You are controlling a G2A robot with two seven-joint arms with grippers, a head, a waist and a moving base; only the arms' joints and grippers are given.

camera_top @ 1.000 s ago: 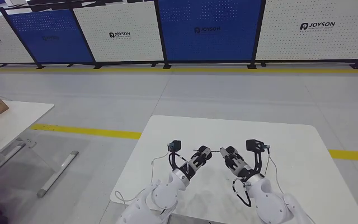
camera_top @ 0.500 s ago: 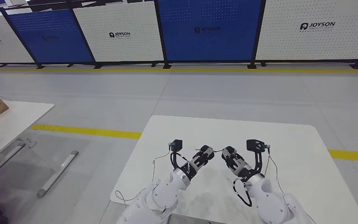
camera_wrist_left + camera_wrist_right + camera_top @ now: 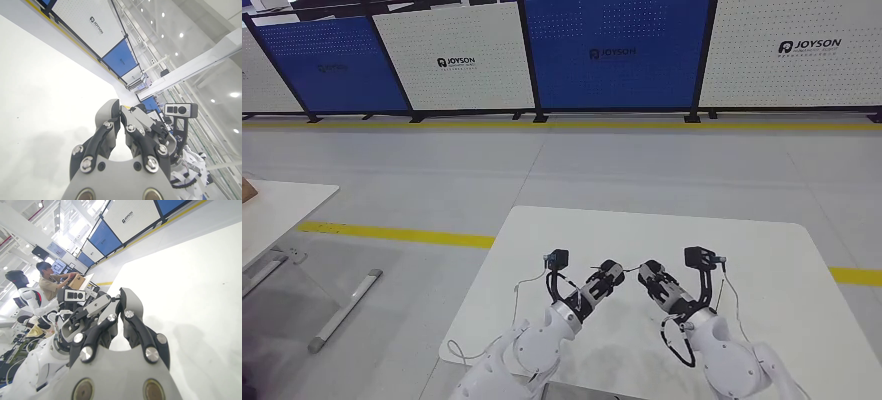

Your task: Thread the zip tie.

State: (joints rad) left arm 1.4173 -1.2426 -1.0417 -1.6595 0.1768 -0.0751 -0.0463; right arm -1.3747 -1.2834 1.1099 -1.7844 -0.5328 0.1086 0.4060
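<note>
The white surface point(image 3: 742, 250) is seen across the lower middle and right of the top view. Above it, just below the frame's centre, the left end effector point(image 3: 609, 269) and the right end effector point(image 3: 646, 271) are held tip to tip, almost touching. In the left wrist view, at mid-frame, the left end effector point(image 3: 120, 109) is pressed together on the zip tie point(image 3: 111, 120), a thin black strip seen crossing the outer side of one finger. In the right wrist view the right end effector point(image 3: 119, 300) is likewise pressed together. A short black end of the zip tie point(image 3: 115, 298) appears to be pinched at its tips near the frame's centre, with the left end effector just beside it.
</note>
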